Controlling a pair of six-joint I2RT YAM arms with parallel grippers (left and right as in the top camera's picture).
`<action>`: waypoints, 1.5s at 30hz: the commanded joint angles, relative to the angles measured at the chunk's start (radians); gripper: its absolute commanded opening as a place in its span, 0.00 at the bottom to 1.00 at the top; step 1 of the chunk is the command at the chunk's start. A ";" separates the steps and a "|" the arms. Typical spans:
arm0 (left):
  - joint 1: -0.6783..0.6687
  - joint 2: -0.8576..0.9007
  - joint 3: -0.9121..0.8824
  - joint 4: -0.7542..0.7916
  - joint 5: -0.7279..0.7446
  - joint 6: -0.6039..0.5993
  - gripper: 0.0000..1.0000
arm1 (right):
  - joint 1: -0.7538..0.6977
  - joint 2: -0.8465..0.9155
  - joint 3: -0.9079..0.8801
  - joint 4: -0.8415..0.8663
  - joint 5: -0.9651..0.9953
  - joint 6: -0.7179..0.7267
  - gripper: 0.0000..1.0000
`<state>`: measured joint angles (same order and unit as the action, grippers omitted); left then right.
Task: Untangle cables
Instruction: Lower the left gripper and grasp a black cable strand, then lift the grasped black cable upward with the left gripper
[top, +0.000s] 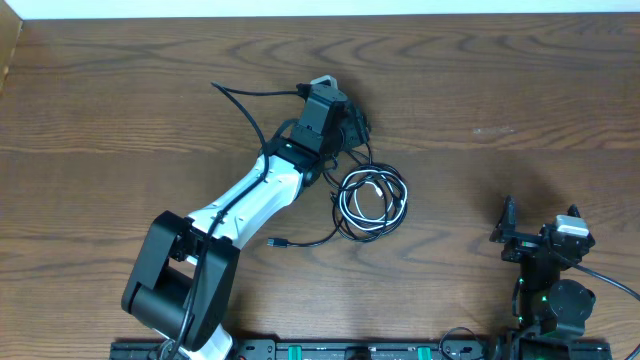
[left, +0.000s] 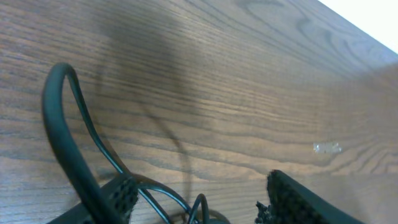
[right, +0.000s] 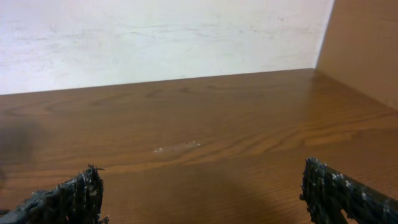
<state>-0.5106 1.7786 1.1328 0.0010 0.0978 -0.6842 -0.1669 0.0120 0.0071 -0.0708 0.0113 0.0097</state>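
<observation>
Your left jaws stand wide apart over the tangle's far edge, straddling black cable (top: 310, 240) strands, nothing clamped, apparently poised to pick. The white cable (top: 352, 200) coils with it on the counter (top: 500, 90). Your right jaws gape empty, parked.

A soft-sheened wood grain is shown by the table (top: 500, 90). The black cable (top: 300, 243) and white cable (top: 347, 200) are seen as smooth, the pads (right: 68, 199) of the right gripper (right: 202, 196) as rough and matt.
</observation>
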 joint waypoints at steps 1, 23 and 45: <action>0.000 0.014 0.030 0.001 -0.013 -0.002 0.58 | 0.005 -0.006 -0.002 -0.005 -0.006 -0.015 0.99; 0.000 0.014 0.030 0.005 -0.013 -0.002 0.08 | 0.005 -0.006 -0.002 -0.005 -0.006 -0.015 0.99; 0.001 -0.245 0.030 0.219 -0.013 -0.002 0.08 | 0.005 -0.006 -0.002 -0.005 -0.006 -0.015 0.99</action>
<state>-0.5106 1.6157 1.1328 0.1928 0.0982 -0.6846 -0.1669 0.0120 0.0071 -0.0708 0.0113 0.0097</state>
